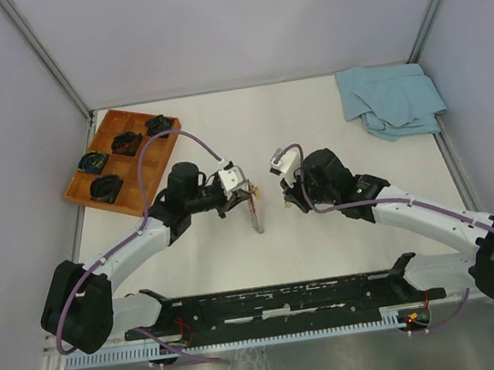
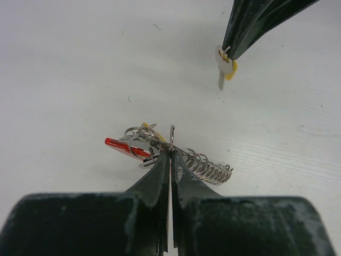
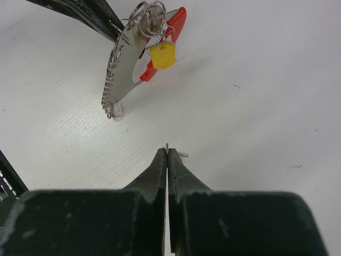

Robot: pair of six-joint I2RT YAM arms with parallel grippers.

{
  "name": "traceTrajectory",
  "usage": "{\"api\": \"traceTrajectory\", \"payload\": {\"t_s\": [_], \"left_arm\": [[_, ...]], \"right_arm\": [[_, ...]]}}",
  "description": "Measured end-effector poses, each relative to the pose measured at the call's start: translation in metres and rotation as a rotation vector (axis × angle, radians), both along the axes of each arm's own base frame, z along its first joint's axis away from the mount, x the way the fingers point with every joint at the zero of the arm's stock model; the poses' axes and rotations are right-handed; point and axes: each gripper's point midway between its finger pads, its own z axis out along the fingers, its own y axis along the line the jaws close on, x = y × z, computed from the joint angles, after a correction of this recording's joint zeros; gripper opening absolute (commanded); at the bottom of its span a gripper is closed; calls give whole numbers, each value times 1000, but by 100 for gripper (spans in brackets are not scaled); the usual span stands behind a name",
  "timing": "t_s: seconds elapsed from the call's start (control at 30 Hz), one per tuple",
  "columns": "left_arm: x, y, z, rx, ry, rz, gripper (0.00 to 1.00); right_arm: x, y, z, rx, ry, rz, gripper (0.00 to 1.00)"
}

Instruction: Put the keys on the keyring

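Observation:
My left gripper (image 2: 170,151) is shut on the thin ring of the keyring (image 2: 171,136), seen edge-on at its tips. A red strap (image 2: 121,146), a silver coiled spring (image 2: 209,167) and a flat silver tag (image 3: 128,69) hang from it above the table. A yellow-headed key (image 3: 162,55) dangles among the rings. My right gripper (image 3: 167,151) is shut on another small silver key with a yellow head (image 2: 225,69), only a sliver of it showing at its own tips. From the top view the two grippers (image 1: 241,186) (image 1: 278,164) face each other, a short gap apart.
A wooden tray (image 1: 103,131) holding black coiled items sits at the back left. A crumpled blue cloth (image 1: 391,98) lies at the back right. White tabletop (image 1: 327,229) stretches under both arms, with grey walls around it.

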Motion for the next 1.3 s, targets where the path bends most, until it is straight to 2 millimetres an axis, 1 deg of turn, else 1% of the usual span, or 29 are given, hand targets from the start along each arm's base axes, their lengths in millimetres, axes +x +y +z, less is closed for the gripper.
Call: {"api": "traceTrajectory", "payload": {"t_s": [0.13,0.27,0.33,0.47,0.57,0.63,0.83,1.1,1.3], "left_arm": [[-4,0,1,-2,-11,-23,3],[-8,0,2,-7,-24,-39,3],[-13,1,2,-11,-30,-55,3],[-20,2,1,-15,-49,-84,3],[-23,3,1,-17,-62,-98,3],[-26,2,2,-20,-66,-112,3],[-29,1,2,-24,-76,-138,3],[-30,0,2,-26,-79,-145,3],[-30,0,2,-26,-79,-145,3]], "right_arm": [[1,5,3,38,-79,58,1],[-6,6,-2,66,-125,112,1],[-6,9,5,78,-156,143,1],[-6,18,26,134,-258,226,1],[-6,24,34,166,-300,295,0],[-6,28,34,175,-311,337,1],[-13,38,24,172,-308,452,1],[-17,52,30,199,-318,553,1],[-18,57,30,207,-317,587,1]]}}
